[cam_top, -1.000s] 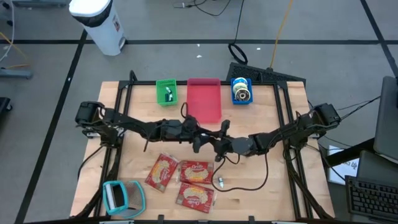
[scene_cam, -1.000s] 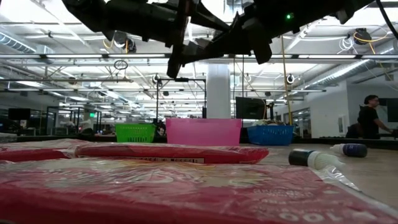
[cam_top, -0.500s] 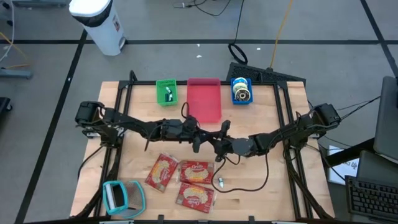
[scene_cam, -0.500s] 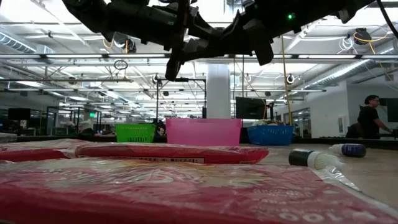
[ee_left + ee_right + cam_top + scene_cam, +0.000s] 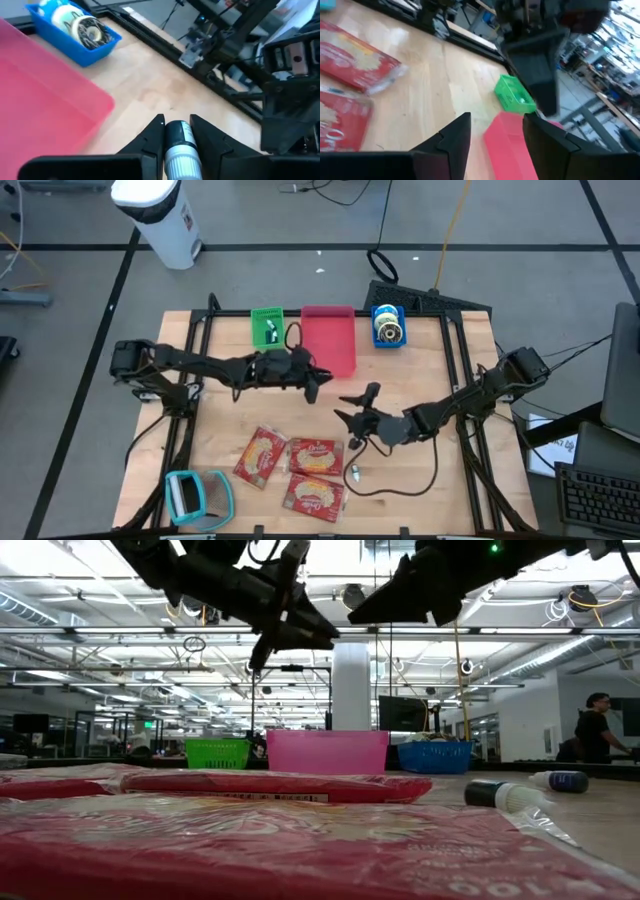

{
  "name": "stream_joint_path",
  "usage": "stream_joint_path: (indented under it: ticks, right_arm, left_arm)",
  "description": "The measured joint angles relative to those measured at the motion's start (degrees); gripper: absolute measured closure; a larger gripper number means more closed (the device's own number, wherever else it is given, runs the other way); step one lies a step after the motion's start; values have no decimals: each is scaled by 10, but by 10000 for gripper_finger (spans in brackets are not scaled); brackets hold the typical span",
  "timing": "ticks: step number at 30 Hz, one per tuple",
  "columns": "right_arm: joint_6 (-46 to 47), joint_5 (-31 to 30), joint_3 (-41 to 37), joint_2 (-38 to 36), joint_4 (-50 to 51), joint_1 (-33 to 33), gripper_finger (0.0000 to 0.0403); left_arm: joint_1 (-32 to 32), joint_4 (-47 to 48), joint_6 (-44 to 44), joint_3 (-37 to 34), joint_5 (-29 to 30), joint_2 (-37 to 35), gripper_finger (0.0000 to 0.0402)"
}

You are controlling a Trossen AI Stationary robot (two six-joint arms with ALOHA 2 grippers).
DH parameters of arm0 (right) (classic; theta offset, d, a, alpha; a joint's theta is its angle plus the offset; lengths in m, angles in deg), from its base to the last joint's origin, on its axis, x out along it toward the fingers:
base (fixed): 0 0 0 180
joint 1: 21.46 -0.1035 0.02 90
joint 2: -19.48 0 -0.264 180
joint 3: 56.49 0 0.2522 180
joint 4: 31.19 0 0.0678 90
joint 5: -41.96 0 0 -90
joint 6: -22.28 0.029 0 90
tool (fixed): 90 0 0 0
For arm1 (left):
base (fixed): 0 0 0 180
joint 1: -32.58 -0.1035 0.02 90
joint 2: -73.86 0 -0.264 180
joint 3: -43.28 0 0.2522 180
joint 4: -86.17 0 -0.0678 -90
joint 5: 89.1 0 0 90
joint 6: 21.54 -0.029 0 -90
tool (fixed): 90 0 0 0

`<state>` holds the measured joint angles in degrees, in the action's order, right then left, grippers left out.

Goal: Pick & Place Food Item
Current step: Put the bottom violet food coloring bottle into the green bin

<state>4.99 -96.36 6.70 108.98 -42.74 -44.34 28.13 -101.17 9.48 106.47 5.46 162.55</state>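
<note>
My left gripper (image 5: 313, 387) hangs above the table just near of the red bin (image 5: 330, 340), shut on a small dark bottle with a white cap (image 5: 179, 145). My right gripper (image 5: 357, 408) floats a little to its right and nearer the front edge, open with nothing between its fingers (image 5: 455, 135). Three red food packets (image 5: 262, 455) (image 5: 313, 456) (image 5: 314, 496) lie flat on the table near the front. No gripper touches them. My left gripper pinches the bottle by its dark body between its two fingers (image 5: 155, 131). The bottle lies along the fingers, its white cap pointing back between them. It is lifted clear of the table.
A green bin (image 5: 267, 327) and a blue bin (image 5: 388, 327) with a roll inside flank the red bin at the far edge. A second small bottle lies right of the packets. A teal object (image 5: 195, 493) sits at the front left.
The two grippers met in mid-air over the table's middle. My right gripper has opened and drawn back toward the right and near edge. My left gripper has moved off toward the far edge and the red bin.
</note>
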Motion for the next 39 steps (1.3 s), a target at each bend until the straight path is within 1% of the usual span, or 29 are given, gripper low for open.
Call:
stream_joint_path:
  ticks: [3,5,7,9,11,16,19,21,24,27,31,34,39]
  right_arm:
    - [4,-30,0,0,11,-10,232]
    - [7,-54,0,-1,22,-17,235]
    - [5,-81,0,-6,33,-24,239]
    - [5,-110,0,-17,55,-30,243]
    - [18,-130,-4,-30,74,-35,246]
    - [63,-132,-54,-94,83,-41,248]
    - [104,-133,-95,-140,83,-42,249]
    - [127,-133,-127,-175,86,-43,250]
    - [155,-131,-169,-214,67,-43,252]
    - [168,-131,-208,-241,34,-42,252]
    - [168,-130,-252,-259,-22,-42,254]
    - [164,-130,-273,-261,-56,-42,255]
    - [150,-131,-282,-261,-63,-42,253]
  left_arm:
    - [-16,69,-21,-1,26,-30,330]
    - [-27,87,-37,0,53,-43,328]
    - [-39,120,-45,-9,65,-65,328]
    - [-52,117,-53,-19,73,-75,331]
    - [-72,128,-55,-45,84,-94,336]
    - [-139,99,-30,-114,91,-120,336]
    - [-188,55,6,-168,92,-129,331]
    - [-214,6,29,-195,97,-129,332]
    - [-243,-11,49,-225,129,-129,338]
    - [-264,-13,53,-236,164,-129,338]
    - [-286,-17,50,-236,165,-129,323]
    - [-297,-15,52,-236,166,-129,319]
    - [-301,-19,49,-236,165,-129,316]
